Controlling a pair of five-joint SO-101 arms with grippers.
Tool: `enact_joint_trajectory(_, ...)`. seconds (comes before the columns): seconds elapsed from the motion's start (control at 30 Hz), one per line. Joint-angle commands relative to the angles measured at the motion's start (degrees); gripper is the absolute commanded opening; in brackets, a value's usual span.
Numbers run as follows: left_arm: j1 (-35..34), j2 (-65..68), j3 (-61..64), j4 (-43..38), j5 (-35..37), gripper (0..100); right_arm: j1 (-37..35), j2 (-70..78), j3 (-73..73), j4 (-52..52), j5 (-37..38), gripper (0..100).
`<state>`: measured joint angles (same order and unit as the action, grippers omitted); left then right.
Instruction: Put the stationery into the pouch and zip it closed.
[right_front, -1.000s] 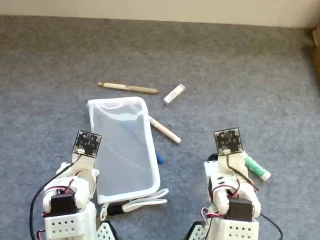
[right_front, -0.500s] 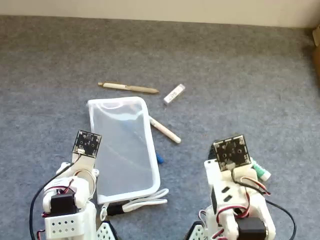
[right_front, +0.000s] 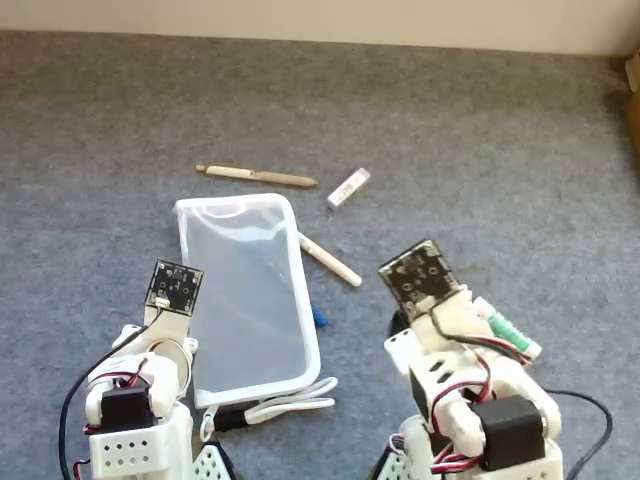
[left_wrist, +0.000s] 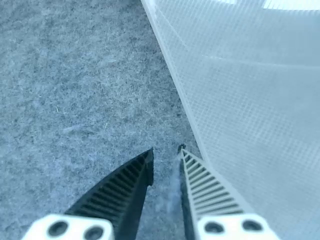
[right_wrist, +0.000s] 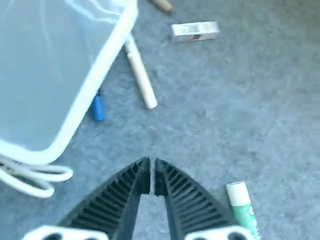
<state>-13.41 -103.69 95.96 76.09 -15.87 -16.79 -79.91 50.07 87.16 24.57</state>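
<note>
Evidently, nothing is packed yet: the right gripper (right_wrist: 151, 177), closed and empty, must be opened over the white pen (right_wrist: 140, 75).

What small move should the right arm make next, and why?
Probably open the right gripper and lower it toward the cream pen: the jaws are shut over carpet, and the pen lies ahead, outside the pouch, beside its rim.

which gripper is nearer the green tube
Right. The right gripper is just beside the green tube; the left gripper is beyond the pouch, well away.
</note>
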Motion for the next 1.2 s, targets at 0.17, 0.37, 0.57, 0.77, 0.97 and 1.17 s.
enact_joint_trajectory(0.17, -0.66, -0.48, 1.27, 0.44, -0.26, 10, -10.95, 5.32, -3.12, 1.45, 0.44, 18.8)
enact_joint_trajectory(0.37, -0.66, -0.48, 1.27, 0.44, -0.26, 10, -22.55, 10.95, -3.12, 1.63, -5.01, 18.8)
enact_joint_trajectory(0.57, -0.66, -0.48, 1.27, 0.44, -0.26, 10, -31.87, 17.19, -3.12, 1.54, -5.19, 18.8)
enact_joint_trajectory(0.77, -0.66, -0.48, 1.27, 0.44, -0.26, 10, -43.21, 17.36, -0.31, 1.19, -8.7, 18.8)
enact_joint_trajectory(0.97, -0.66, -0.48, 1.27, 0.44, -0.26, 10, -47.34, 17.63, 2.68, -3.56, -9.14, 18.8)
enact_joint_trajectory(1.17, -0.66, -0.48, 1.27, 0.44, -0.26, 10, -47.34, 17.63, 15.43, -16.13, -9.14, 18.8)
